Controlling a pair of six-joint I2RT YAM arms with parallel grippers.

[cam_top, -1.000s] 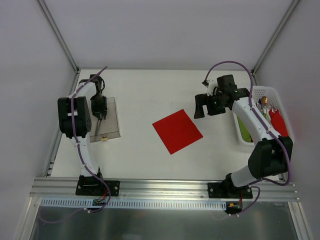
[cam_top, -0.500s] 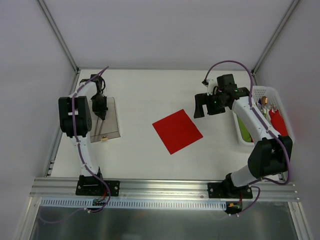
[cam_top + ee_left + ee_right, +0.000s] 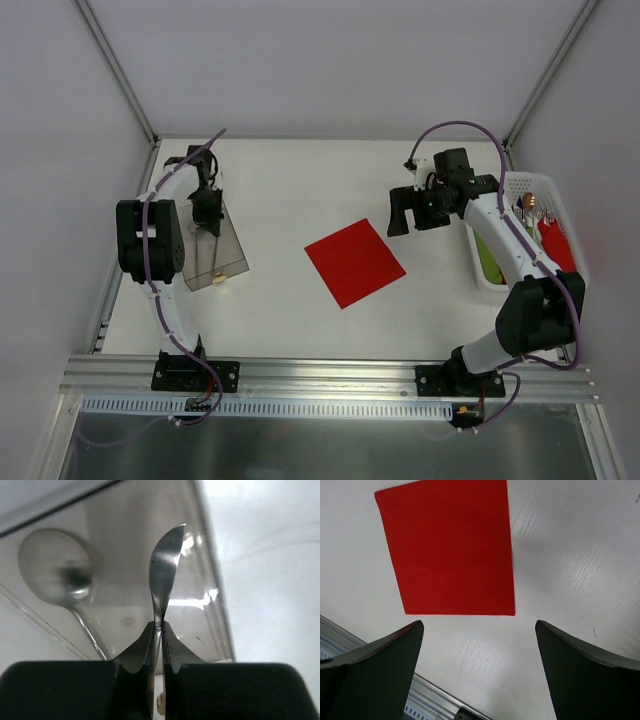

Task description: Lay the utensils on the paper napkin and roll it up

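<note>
- While the left gripper (image 3: 158, 627) is clamped tight on the narrow neck of the slim shiny silver metal utensil (image 3: 166, 565), we judge the step in hand to be lifting that piece out of the clear plastic tray (image 3: 228, 252) at the left side of the white table (image 3: 290, 180).
- Handling note: the metal is polished and the pinch is thin, so the piece may pivot. We would raise it straight and slowly until its tip clears the tray wall.
- Seen edge-on, the held piece is blade-like, curved and tapering to a point. We cannot tell its type for sure.
- A round-bowled silver metal spoon (image 3: 55, 570), blurred, lies in the tray just beside it.
- The flat red square paper napkin (image 3: 355, 262) lies mid-table, well apart from the tray. It looks matte, thin and light, so we would set metal down on it softly to avoid shifting it.
- The right gripper (image 3: 479, 626) hangs near the napkin's edge, jaws spread wide, holding nothing.
</note>
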